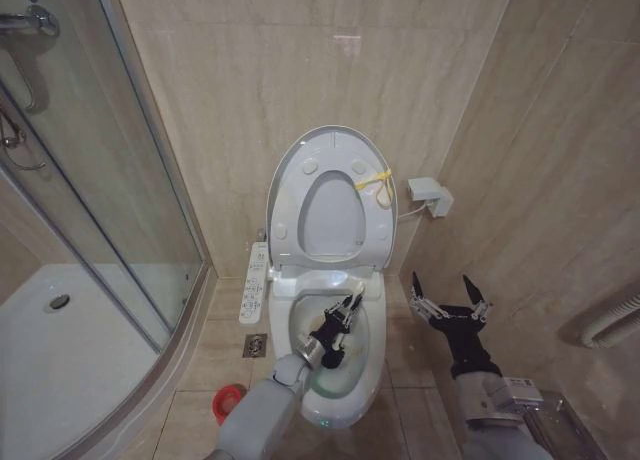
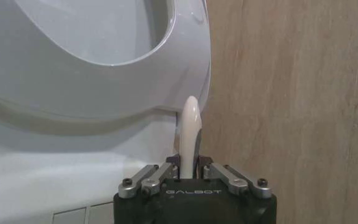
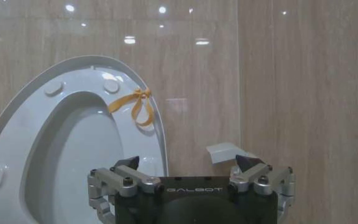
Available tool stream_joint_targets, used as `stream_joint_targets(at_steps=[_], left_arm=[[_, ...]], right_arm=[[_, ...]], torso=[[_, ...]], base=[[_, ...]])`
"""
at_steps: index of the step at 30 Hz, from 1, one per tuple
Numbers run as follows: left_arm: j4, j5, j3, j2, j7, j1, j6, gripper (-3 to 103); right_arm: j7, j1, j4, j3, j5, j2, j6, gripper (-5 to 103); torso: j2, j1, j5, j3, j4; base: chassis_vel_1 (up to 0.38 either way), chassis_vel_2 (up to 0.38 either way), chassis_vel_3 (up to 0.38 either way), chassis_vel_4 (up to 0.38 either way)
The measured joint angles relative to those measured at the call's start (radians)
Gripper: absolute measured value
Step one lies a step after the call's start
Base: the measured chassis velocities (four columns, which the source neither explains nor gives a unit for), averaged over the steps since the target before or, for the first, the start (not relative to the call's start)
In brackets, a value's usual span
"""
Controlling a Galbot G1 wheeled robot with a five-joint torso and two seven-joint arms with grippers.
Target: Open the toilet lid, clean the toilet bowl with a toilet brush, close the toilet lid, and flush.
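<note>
Over toilet bowl point(image 1: 372, 365), toilet brush point(image 2: 189, 135) in left end effector point(image 1: 347, 311).

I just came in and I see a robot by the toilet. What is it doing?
The robot is cleaning the toilet. The toilet lid is up, leaning back toward the wall, with the seat raised too. The left gripper is down over the toilet bowl, shut on the toilet brush by its white handle. The right gripper hangs open beside the bowl, holding nothing. A small red cup sits on the floor by the toilet.
</note>
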Motion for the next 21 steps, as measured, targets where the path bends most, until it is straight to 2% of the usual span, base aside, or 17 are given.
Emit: stream_joint_targets(at_steps=[5,11,21], left_arm=[[-0.055,-0.007,0.0,0.007,-0.01,-0.009,0.018,18],[-0.008,0.019,-0.007,0.014,-0.012,0.01,0.011,18],[-0.051,0.006,-0.003,0.015,-0.019,-0.011,0.023,18]], right_arm=[[0.0,0.0,0.0,0.0,0.0,0.0,0.0,100],[0.0,0.0,0.0,0.0,0.0,0.0,0.0,100],[0.0,0.0,0.0,0.0,0.0,0.0,0.0,100]], torso=[[0.0,0.0,0.0001,0.0,-0.0004],[0.0,0.0,0.0,0.0,0.0],[0.0,0.0,0.0,0.0,-0.0004]], base=[[0.0,0.0,0.0,0.0],[0.0,0.0,0.0,0.0],[0.0,0.0,0.0,0.0]])
